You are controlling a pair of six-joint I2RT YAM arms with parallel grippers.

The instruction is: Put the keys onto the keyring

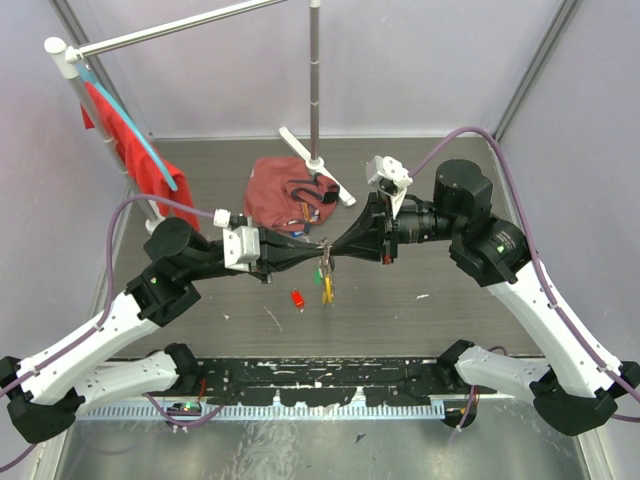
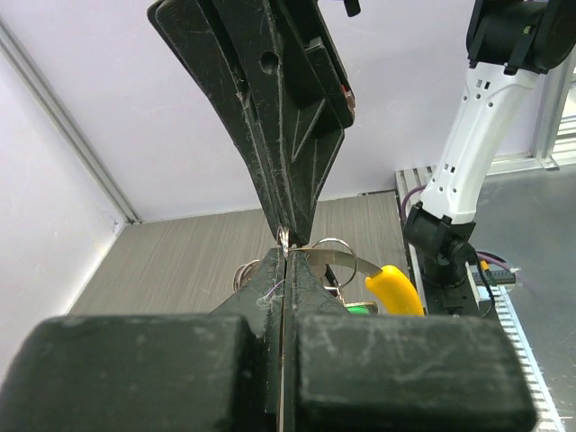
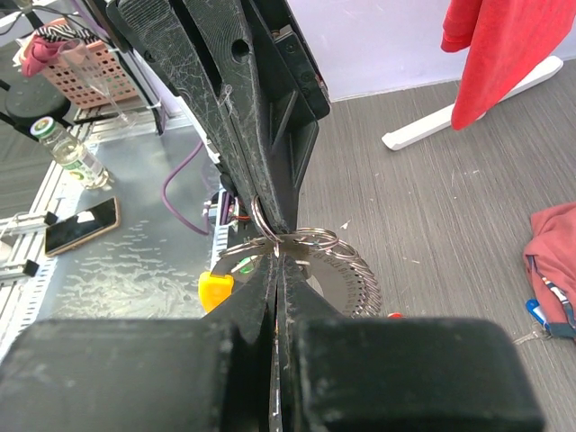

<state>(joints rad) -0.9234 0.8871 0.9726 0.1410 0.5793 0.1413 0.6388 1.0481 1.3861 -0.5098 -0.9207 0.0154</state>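
1. Hanging clear above the table [image 1: 450, 300], the keyring [image 3: 358, 273] is a thin silvery loop of tightly coiled, spring-like wire. In the right wrist view an arc of it curves away from the fingertips.
2. Plain round split rings [image 3: 301, 239] crowd the spot where the coil reaches the fingertips. The keys [image 1: 325, 280] dangle just below, one of them a yellow-headed key [image 2: 393, 290].
3. The left gripper [image 2: 283, 261] is pressed fully closed, with no gap between its fingers. A silvery stretch of the keyring comes out at its tips.
4. The right gripper [image 3: 276, 263] is likewise clamped tight. It meets the left one tip to tip and nips the keyring at the same point.
5. Which of the two bears the load cannot be told.
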